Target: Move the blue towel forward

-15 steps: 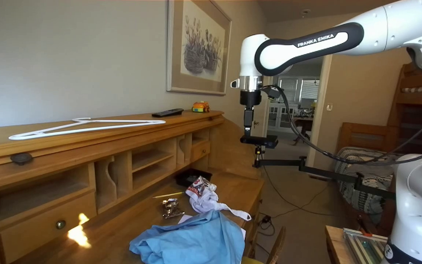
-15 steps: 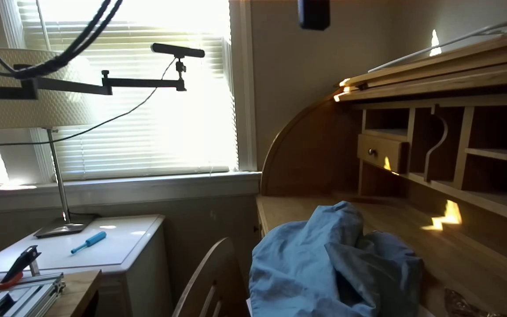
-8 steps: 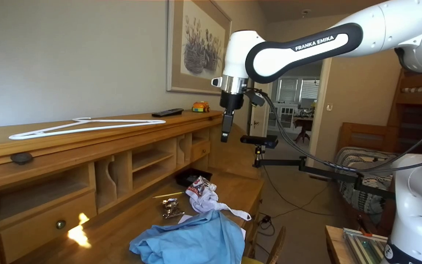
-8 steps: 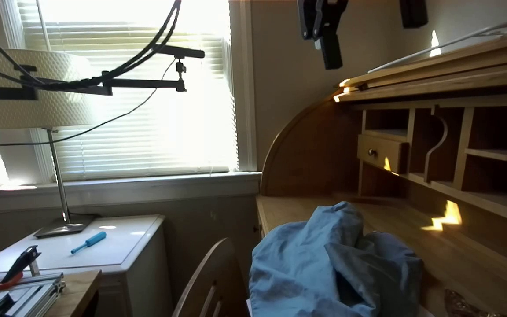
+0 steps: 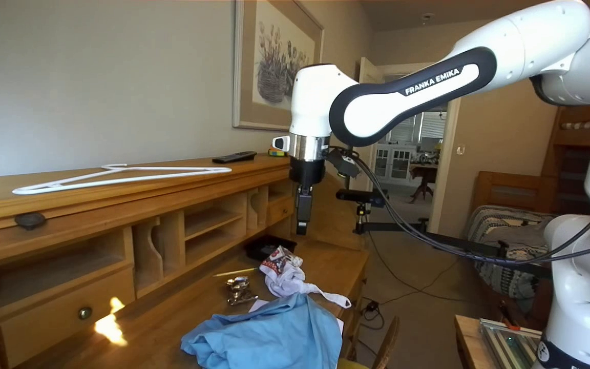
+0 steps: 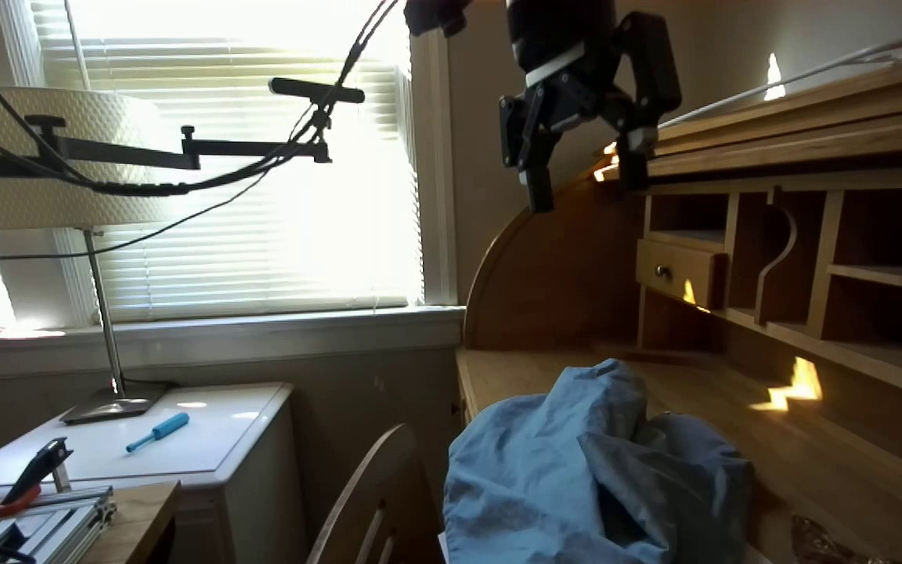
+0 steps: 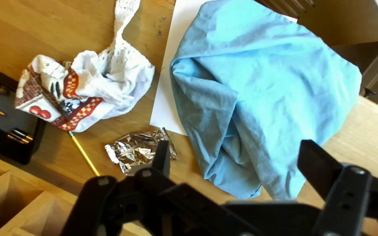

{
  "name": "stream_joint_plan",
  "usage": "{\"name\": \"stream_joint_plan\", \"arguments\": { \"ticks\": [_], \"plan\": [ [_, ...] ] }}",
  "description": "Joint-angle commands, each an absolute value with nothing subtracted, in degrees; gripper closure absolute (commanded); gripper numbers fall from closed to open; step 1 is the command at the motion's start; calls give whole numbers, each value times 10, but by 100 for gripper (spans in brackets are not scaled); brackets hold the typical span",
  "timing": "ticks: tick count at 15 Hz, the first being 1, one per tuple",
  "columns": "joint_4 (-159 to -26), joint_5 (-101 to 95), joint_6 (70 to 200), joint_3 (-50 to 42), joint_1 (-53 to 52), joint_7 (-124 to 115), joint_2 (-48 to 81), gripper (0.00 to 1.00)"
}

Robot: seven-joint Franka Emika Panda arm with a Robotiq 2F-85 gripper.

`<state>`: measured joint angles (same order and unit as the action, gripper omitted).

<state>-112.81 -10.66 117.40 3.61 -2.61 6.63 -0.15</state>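
Wooden bench (image 7: 61, 29), overhung by the pincer (image 7: 235, 155) with jaws held apart.
In the wrist view, at the pincer's one o'clock, the blue towel (image 7: 274, 95) is seen rumpled; from it, crinkled foil (image 7: 139, 150) at eight, patterned cloth (image 7: 90, 91) at nine, black tray (image 7: 13, 116) beyond.

window blinds (image 6: 263, 243): lowered, backlit | grey wall (image 5: 100, 82): framed picture (image 5: 280, 64) | wooden desk (image 5: 331, 256): sun patch (image 5: 110, 328)

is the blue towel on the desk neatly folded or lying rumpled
Rumpled, not neatly folded: the wrist view shows the blue towel with uneven creases, and in both exterior views it looks bunched up.
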Motion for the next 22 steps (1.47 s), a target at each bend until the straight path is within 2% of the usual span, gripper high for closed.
{"name": "stream_joint_plan", "arguments": {
  "ticks": [1, 16, 22],
  "plan": [
    [-1146, -134, 1198, 43, -37, 28, 14, 0],
    [-1162, -130, 1203, 44, -46, 2, 54, 0],
    [-1117, -140, 1211, 41, -54, -50, 139, 0]
  ]
}}
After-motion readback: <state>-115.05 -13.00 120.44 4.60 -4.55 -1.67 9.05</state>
